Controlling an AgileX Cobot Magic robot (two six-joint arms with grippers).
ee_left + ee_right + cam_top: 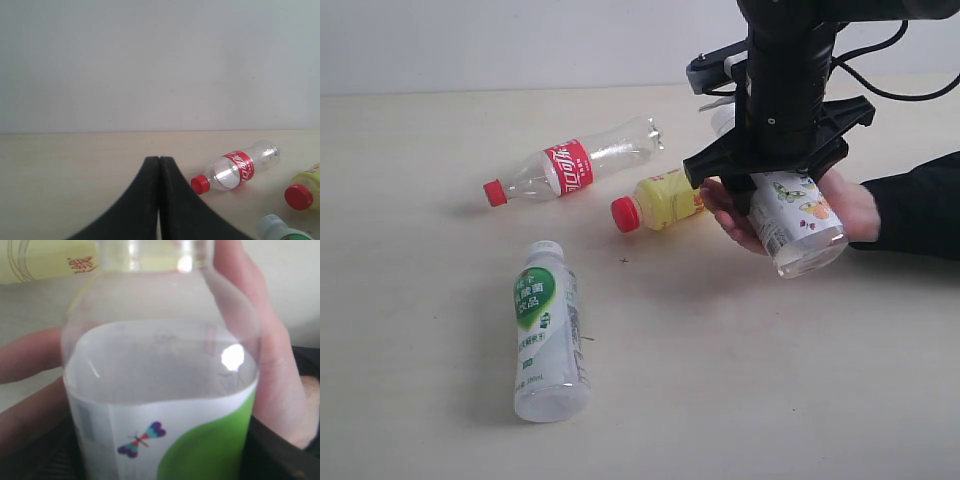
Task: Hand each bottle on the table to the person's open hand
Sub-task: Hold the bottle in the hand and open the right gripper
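The clear bottle with the white butterfly label [802, 222] is held tilted in my right gripper [775, 190], which is shut on it. It rests in the person's open hand [855, 205], whose fingers [30, 365] curl around it. In the right wrist view this bottle [160, 390] fills the frame between the dark jaws. On the table [420, 260] lie the clear bottle with red cap and red label [570, 168], the yellow bottle with red cap [660, 200] and the milky white bottle with green label [550, 330]. My left gripper [159, 165] is shut on nothing, high over the table.
The person's dark sleeve [920, 205] comes in from the right edge. Black cables [880, 80] hang behind my right arm. A pale wall [470, 40] runs along the table's far edge. The red-capped clear bottle [235, 170] lies to one side of my left fingers.
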